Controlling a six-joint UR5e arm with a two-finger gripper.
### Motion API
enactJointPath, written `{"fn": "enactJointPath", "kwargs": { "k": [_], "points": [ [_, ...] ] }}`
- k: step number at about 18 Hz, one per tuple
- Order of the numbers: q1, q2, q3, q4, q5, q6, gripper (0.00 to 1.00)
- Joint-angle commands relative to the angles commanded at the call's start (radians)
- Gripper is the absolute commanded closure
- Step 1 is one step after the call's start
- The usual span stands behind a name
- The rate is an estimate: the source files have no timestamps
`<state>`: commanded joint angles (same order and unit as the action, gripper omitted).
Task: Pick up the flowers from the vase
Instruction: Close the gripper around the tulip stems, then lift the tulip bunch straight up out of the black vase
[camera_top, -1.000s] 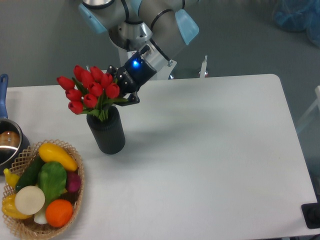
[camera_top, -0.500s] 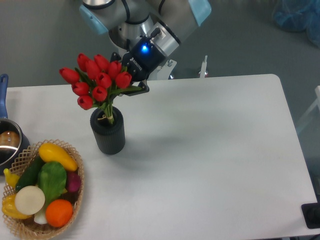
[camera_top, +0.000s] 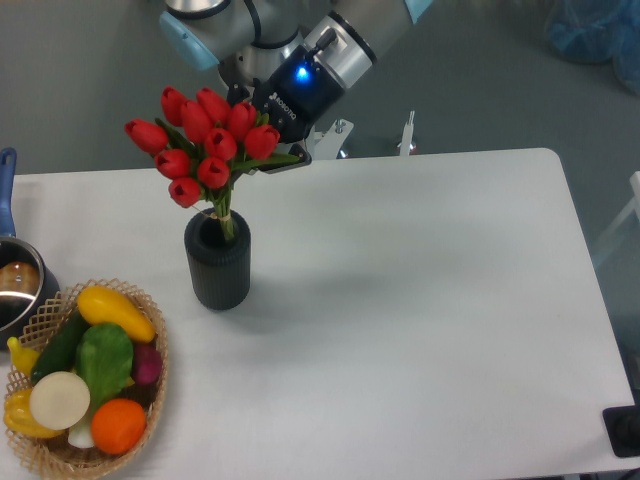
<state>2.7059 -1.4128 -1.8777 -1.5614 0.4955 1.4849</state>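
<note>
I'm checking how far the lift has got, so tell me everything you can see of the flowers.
The flowers are a bunch of red tulip buds, about nine, with green leaves and stems bound together. They stand nearly upright, raised above the black ribbed vase, with only the stem ends at its mouth. The gripper meets the bunch on its right side at the leaves; its fingers are hidden behind the buds.

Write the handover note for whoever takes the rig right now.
Pincer: shut on the flowers, gripping at the bunch's right side.
Flowers: raised, buds well above the vase, stem ends at or just inside its mouth.
Vase: upright on the table, near the wicker basket.
Done: grasp, most of the lift.
Left: lift until the stems clear the rim.
</note>
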Motion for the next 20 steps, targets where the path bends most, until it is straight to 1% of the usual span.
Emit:
{"fn": "enactJointPath", "kwargs": {
  "k": [1,5,9,11,15,17,20],
  "points": [
    [0.002,-0.002,0.005,-0.011,-0.003,0.0,0.88],
    [0.0,-0.008,0.005,-0.006,-0.02,-0.02,0.88],
    [-0.023,-0.009,0.002,-0.003,-0.1,-0.025,0.88],
    [-0.028,-0.012,0.003,0.0,-0.132,-0.057,0.88],
    [-0.025,-0.012,0.008,0.003,-0.144,-0.078,0.88],
    [-0.018,-0.014,0.026,0.003,-0.144,-0.081,0.88],
    [-0.006,-0.015,0.075,0.004,-0.137,-0.112,0.88]
  ]
}}
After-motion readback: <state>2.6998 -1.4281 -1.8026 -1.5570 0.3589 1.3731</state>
